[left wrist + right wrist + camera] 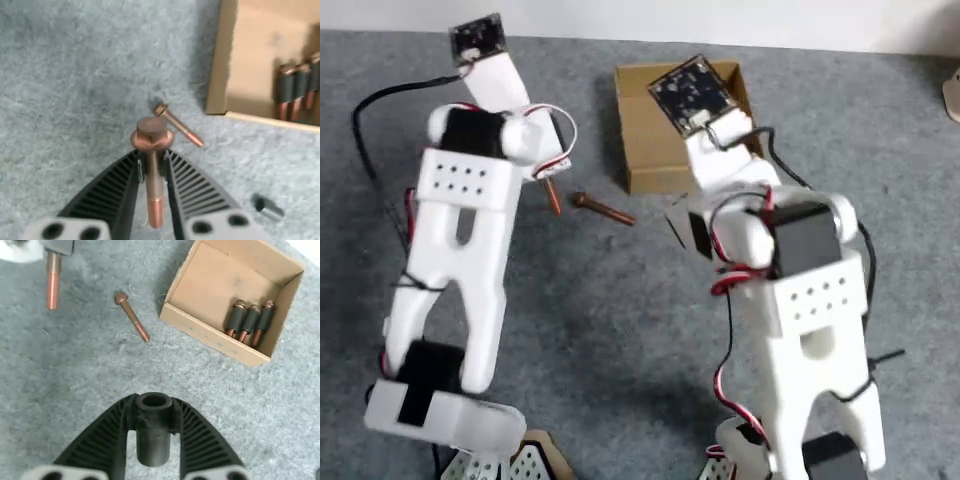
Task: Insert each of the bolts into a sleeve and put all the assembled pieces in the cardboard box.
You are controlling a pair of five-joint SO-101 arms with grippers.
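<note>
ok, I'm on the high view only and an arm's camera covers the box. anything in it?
Observer: Yes. Three assembled pieces lie side by side against one wall of the cardboard box.
Operator: Is the right gripper holding something?
Observer: The right gripper is shut on a black sleeve, with the sleeve's open end toward the wrist camera.
Operator: Any spare sleeve on the table?
Observer: Probably. A small dark cylinder that looks like a sleeve lies on the carpet, off to one side of the left gripper, which is shut on the held bolt.
</note>
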